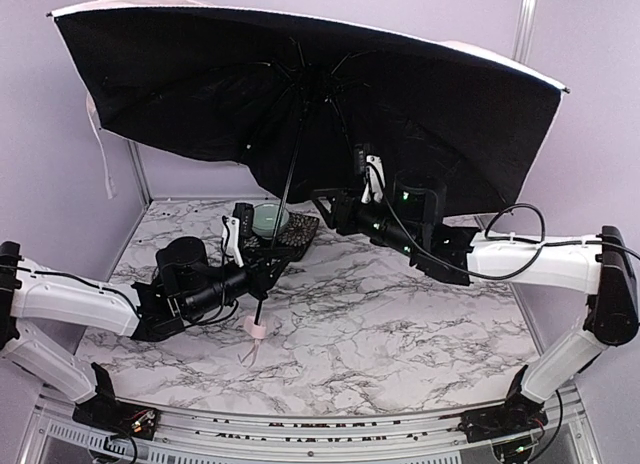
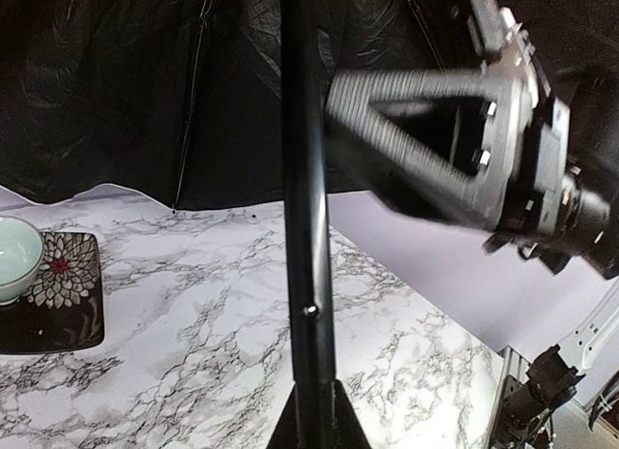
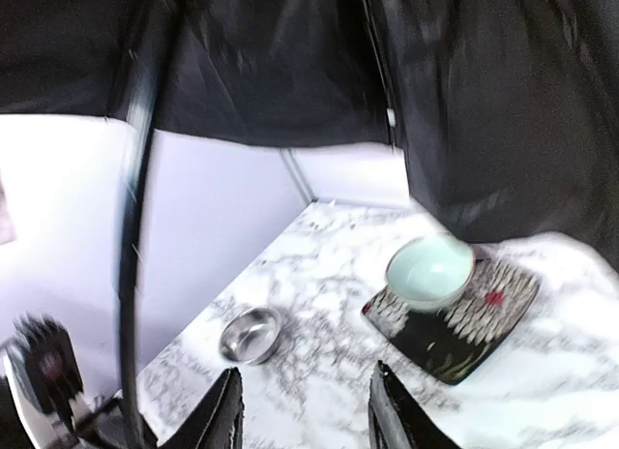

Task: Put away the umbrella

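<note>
The umbrella [image 1: 300,94] stands fully open, its black-lined canopy [image 1: 170,74] filling the upper frame, so collapsing and stowing it all appear still to do. The left gripper [image 1: 268,274] is clamped tight on the shaft [image 1: 290,184] at lower centre-left. The right gripper [image 3: 305,381] hangs parted and empty beneath the canopy.

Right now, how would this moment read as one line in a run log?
umbrella: open | left gripper: shut on shaft | right gripper: open, empty

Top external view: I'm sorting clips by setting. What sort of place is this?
Likely a robot cell: marble-print table, lilac wall panels on metal posts, left arm and right arm bolted at its near edge.
</note>
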You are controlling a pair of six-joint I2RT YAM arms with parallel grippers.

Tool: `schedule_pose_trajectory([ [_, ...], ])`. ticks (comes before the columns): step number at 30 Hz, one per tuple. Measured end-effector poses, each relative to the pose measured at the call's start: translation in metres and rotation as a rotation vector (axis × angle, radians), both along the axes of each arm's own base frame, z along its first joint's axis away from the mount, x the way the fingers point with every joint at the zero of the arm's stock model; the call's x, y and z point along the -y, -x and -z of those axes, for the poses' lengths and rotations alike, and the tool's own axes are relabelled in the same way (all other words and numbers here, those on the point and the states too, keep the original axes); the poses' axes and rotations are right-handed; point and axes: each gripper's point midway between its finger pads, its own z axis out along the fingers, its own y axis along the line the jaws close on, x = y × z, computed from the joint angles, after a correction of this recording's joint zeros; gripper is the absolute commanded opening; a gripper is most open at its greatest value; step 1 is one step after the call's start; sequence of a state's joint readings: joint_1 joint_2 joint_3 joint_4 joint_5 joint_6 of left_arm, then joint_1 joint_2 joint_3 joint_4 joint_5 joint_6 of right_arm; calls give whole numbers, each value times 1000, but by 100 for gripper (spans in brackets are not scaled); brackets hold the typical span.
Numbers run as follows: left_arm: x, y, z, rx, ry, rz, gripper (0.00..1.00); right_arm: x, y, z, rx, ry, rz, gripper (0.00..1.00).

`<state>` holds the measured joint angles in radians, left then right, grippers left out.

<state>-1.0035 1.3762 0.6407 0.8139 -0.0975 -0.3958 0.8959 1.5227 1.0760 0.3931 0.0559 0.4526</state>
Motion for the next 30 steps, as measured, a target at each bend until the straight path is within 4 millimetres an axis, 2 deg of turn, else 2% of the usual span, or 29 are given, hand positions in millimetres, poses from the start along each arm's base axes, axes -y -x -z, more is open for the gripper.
schedule_pose_trajectory([
  [2, 1, -1, 7, -7, -14, -18, 0, 3, -8, -22, 33, -14, 36, 53],
  [4, 3, -1, 14, -15, -29, -29, 0, 6, -14, -46, 68, -33, 66, 63],
  [7, 7, -1, 27, -26, -59, -41, 0, 5, -25, -79, 112, -69, 114, 65],
  [9, 9, -1, 38, -40, -82, -48, 0, 4, -35, -91, 122, -86, 148, 62],
  [11, 12, -1, 48, -53, -100, -50, 0, 4, -46, -91, 114, -87, 173, 57],
  [17, 14, -1, 59, -72, -121, -60, 0, 18, -89, -54, 42, -32, 285, 54],
  [24, 15, -3, 65, -87, -128, -62, 0, 23, -97, -50, 22, -29, 334, 54],
  [30, 18, -3, 63, -88, -119, -55, 0, 17, -109, -58, 32, -49, 349, 52],
])
